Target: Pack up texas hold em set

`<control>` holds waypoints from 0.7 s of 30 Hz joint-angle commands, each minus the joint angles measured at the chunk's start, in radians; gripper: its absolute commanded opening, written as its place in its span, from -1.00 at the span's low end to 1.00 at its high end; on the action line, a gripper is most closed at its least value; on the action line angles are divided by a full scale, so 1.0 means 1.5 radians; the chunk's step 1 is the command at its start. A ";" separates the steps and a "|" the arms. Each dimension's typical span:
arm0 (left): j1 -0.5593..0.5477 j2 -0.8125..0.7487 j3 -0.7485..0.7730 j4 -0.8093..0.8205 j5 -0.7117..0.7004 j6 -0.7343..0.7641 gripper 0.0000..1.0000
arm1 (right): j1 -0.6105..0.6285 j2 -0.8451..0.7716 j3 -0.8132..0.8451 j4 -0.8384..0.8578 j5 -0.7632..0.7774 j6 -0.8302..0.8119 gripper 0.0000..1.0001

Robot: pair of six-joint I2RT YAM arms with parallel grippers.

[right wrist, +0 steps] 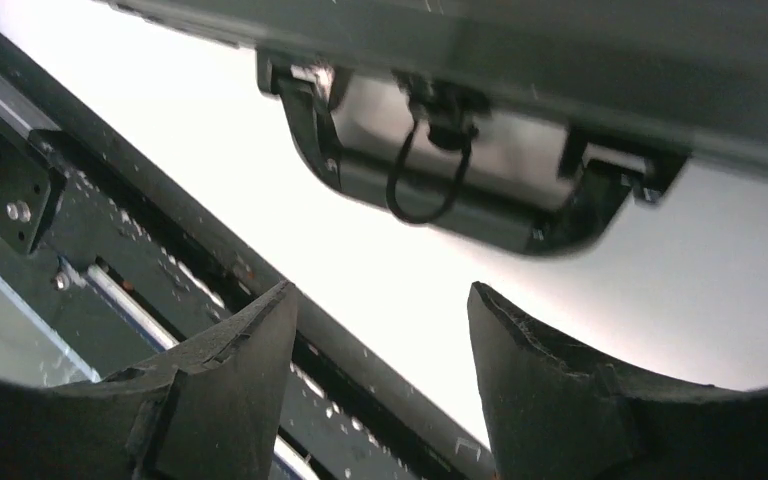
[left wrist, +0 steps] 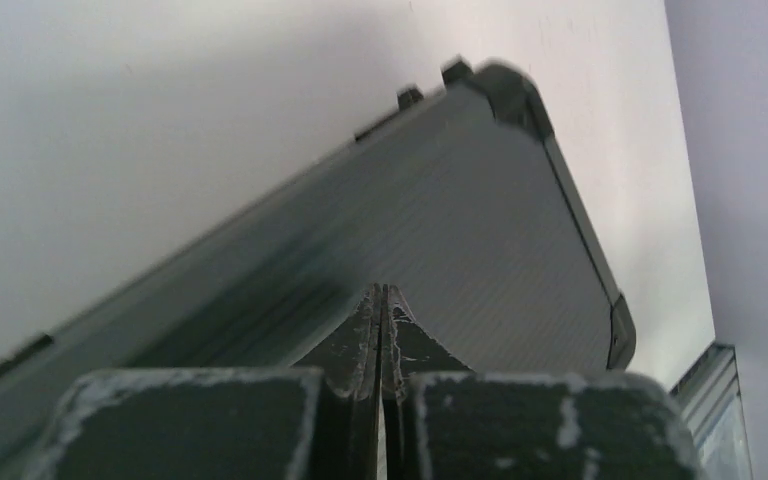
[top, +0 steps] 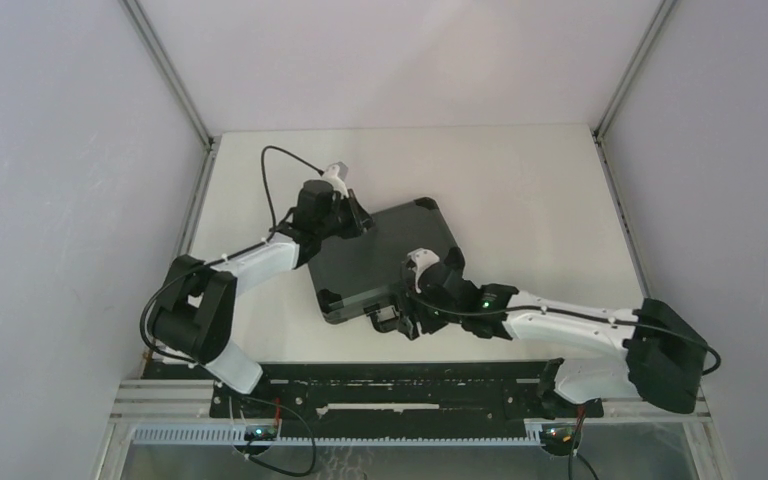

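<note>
Overhead, the briefcase lies closed and askew at the middle of the table. The right wrist view shows its handle, which lies along the case's near edge. The right gripper stands wide apart just short of that handle and holds nothing. In the left wrist view, the left gripper is pressed fully together over the ribbed lid, near its far left side. Contact with the lid appears likely but cannot be confirmed.
</note>
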 commanded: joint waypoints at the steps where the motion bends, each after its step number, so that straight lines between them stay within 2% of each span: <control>1: -0.034 -0.075 -0.037 0.044 -0.005 -0.006 -0.99 | 0.014 -0.077 -0.053 -0.064 0.047 0.064 0.43; 3: -0.054 -0.093 -0.041 0.042 0.007 -0.007 -1.00 | 0.018 -0.120 -0.084 -0.068 0.057 0.101 0.38; 5: -0.082 -0.105 -0.046 0.042 0.016 -0.006 -0.99 | 0.018 -0.162 -0.122 -0.060 0.053 0.137 0.20; 6: -0.091 -0.105 -0.048 0.042 0.029 -0.005 -1.00 | 0.017 -0.175 -0.143 -0.049 0.047 0.153 0.00; 9: -0.102 -0.088 -0.068 0.061 0.062 -0.018 -0.99 | 0.016 -0.184 -0.202 0.008 0.039 0.185 -0.96; 16: -0.103 -0.032 -0.124 0.104 0.115 -0.041 -1.00 | -0.012 -0.091 -0.278 0.268 -0.030 0.203 -1.00; 21: -0.100 -0.005 -0.148 0.114 0.133 -0.050 -1.00 | -0.028 -0.007 -0.272 0.388 -0.068 0.198 -1.00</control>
